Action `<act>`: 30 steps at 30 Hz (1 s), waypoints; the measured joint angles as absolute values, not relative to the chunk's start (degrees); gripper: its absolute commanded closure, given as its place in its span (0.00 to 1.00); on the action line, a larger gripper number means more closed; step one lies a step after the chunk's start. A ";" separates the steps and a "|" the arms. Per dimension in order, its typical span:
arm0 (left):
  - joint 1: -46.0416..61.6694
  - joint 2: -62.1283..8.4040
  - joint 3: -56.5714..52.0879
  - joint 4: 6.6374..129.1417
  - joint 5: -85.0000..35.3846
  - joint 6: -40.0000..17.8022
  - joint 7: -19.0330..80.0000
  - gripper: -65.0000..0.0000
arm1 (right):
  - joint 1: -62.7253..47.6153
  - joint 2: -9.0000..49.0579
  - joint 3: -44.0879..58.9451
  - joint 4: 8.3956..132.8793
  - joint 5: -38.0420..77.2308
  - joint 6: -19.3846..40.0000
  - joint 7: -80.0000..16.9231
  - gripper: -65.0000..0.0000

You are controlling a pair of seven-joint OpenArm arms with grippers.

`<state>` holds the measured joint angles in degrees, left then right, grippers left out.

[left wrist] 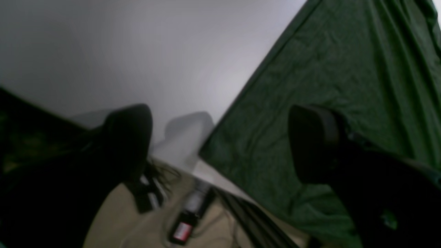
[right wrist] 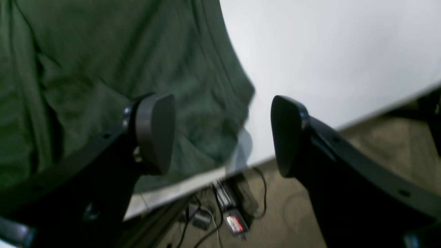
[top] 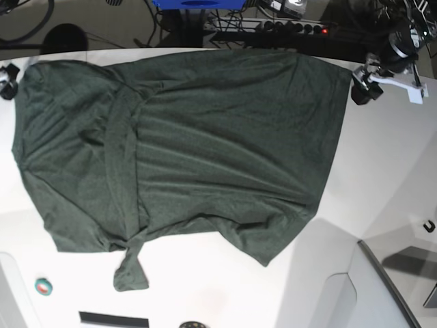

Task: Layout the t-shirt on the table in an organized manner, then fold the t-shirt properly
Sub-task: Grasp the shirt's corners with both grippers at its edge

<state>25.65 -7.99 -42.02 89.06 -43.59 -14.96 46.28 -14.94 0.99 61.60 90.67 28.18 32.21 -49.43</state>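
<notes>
T-shirt (top: 205,143) spread on surface (top: 382,171) for folding; left end effector (left wrist: 220,141) & right end effector (right wrist: 222,134) both open, empty, at far corners

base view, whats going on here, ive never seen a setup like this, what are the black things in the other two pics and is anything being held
This is a two-armed robot at a white table. The base view looks down from above: a dark green t-shirt lies spread out, still wrinkled, one part bunched near the front edge. The other two pictures come from cameras on the robot's wrists. The black paddles there are gripper fingers. The left gripper hangs over one corner of the shirt at the table's edge, the right gripper over another. Both stand open with nothing between the fingers, so nothing is held. A small green roll also sits on the table.
</notes>
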 measured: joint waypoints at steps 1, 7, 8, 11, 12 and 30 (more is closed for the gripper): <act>25.93 -7.97 -42.02 88.84 -43.86 -15.07 46.33 0.08 | -14.94 1.13 61.80 90.61 28.16 32.21 -49.23 0.39; 25.89 -8.08 -42.00 83.31 -43.62 -23.70 46.17 0.09 | -15.29 1.72 61.78 88.66 28.23 32.23 -48.80 0.39; 25.69 -7.94 -41.95 81.93 -43.62 -24.49 46.28 0.09 | -15.31 1.63 61.78 88.62 28.25 32.23 -49.15 0.39; 25.34 -7.90 -42.02 79.50 -43.83 -24.82 45.67 0.09 | -15.25 1.69 61.76 88.40 28.27 32.23 -48.95 0.39; 24.93 -8.03 -42.19 78.87 -43.81 -25.12 45.63 0.09 | -15.27 1.72 61.78 88.40 28.27 32.23 -48.90 0.39; 21.87 -8.21 -35.00 77.84 -44.71 -25.45 43.94 0.15 | -15.25 2.04 62.04 88.36 28.23 32.23 -48.66 0.40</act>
<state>21.87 -8.21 -35.00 77.84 -44.71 -25.45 43.94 -15.25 2.04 62.04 88.36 28.23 32.23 -48.66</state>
